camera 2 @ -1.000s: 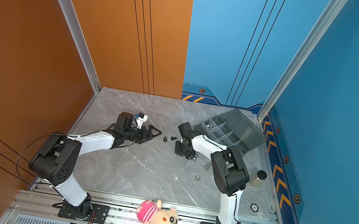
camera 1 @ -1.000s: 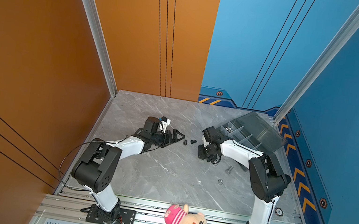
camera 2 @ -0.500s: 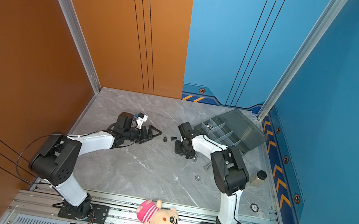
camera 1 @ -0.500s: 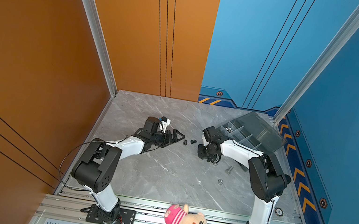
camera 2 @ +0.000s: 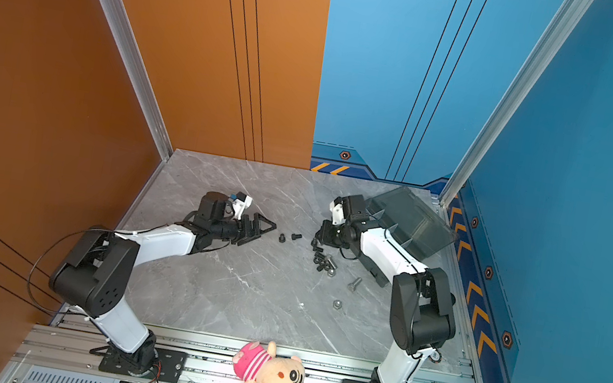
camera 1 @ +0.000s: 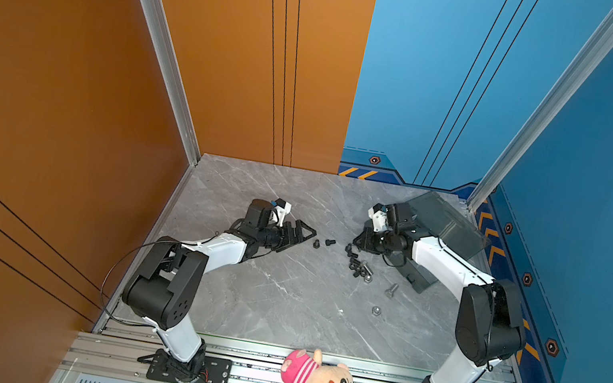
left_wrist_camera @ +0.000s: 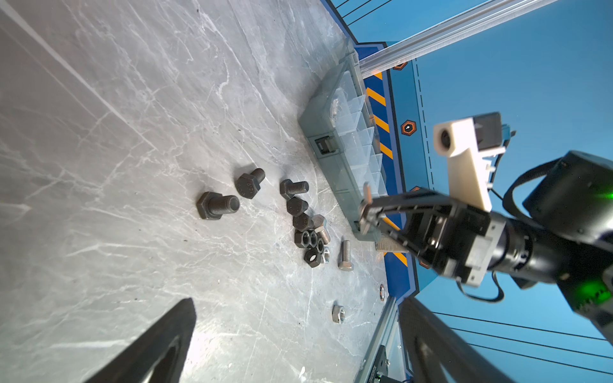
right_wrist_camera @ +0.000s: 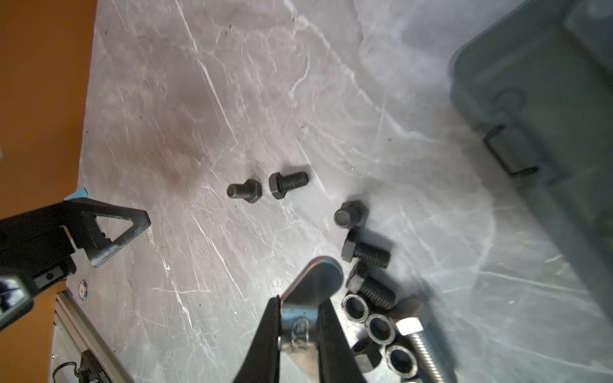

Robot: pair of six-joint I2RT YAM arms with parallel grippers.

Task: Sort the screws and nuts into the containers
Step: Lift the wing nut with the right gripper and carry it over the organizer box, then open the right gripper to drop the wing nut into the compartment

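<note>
- Left fingers (left_wrist_camera: 166, 345) spread, low over the counter (camera 1: 277, 305).
- Right fingers (right_wrist_camera: 270, 331) pinch a piece of silver hardware.
- Screws (left_wrist_camera: 219, 205) and nuts (left_wrist_camera: 338, 313) lie loose beside the box (camera 1: 449, 233) near the counter's far right corner.

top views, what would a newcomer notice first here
Probably the pink plush doll lying on the front rail, out of place among the hardware. Next, the black screws and nuts scattered on the grey marble table, near the open organizer box at its back right.
</note>
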